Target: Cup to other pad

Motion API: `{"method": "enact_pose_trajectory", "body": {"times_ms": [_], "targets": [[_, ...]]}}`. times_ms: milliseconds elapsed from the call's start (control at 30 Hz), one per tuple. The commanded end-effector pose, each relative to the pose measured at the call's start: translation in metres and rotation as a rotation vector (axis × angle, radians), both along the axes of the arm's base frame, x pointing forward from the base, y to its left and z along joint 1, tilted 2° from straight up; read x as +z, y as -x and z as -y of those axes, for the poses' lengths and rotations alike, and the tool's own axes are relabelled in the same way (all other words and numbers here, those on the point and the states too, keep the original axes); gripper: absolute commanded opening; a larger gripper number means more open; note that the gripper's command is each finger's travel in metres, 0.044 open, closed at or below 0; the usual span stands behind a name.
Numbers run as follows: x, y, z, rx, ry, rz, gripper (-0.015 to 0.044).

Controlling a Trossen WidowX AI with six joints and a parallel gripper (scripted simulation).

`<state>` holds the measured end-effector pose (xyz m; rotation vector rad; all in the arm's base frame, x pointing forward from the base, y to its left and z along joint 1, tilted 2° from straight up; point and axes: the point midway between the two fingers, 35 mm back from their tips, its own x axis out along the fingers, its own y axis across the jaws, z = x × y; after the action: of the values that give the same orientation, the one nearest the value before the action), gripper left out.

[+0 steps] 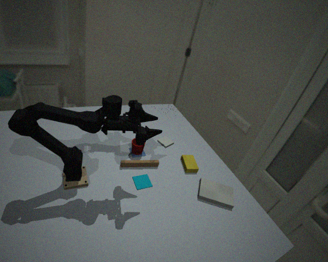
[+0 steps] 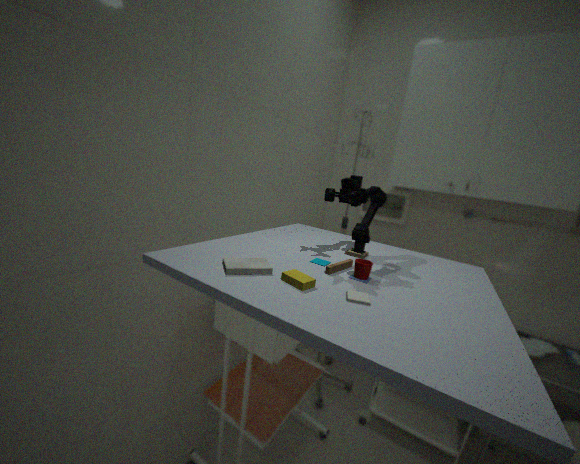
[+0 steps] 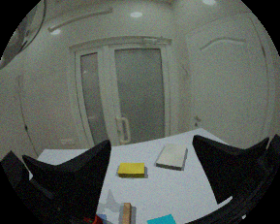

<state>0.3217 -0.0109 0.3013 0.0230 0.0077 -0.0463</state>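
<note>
The red cup (image 1: 137,148) (image 2: 363,269) (image 3: 92,220) stands upright on the blue pad (image 1: 142,154) (image 3: 103,216). The gripper's finger hides part of its rim in the top view, and only a bit of the cup shows at the bottom of the wrist view. No marbles can be made out in any view. The other pad, cyan (image 1: 142,182) (image 2: 320,262) (image 3: 162,220), lies flat with nothing on it. My gripper (image 1: 159,124) (image 3: 153,143) is open and empty, well above the table, its fingers pointing roughly level and not touching the cup.
A wooden bar (image 1: 139,164) (image 2: 339,266) (image 3: 127,212) lies between the two pads. A yellow block (image 1: 189,163) (image 2: 298,279) (image 3: 131,170), a larger pale slab (image 1: 216,193) (image 2: 247,268) (image 3: 172,156) and a small pale tile (image 1: 165,142) (image 2: 358,298) lie farther from the arm's base.
</note>
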Motion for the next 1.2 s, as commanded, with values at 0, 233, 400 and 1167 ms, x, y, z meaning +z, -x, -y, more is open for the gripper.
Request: {"method": "enact_pose_trajectory", "body": {"times_ms": [0, 233, 400, 1167], "targets": [[-0.002, -0.002, -0.001, 0.004, -0.011, -0.012, 0.0374], [-0.073, -0.038, -0.056, 0.041, -0.396, -0.513, 0.019], [-0.127, -0.033, -0.1, -0.097, -0.609, -0.913, 0.0148], [-0.196, 0.017, -0.16, -0.662, -0.702, -1.428, 0.0148]]}}
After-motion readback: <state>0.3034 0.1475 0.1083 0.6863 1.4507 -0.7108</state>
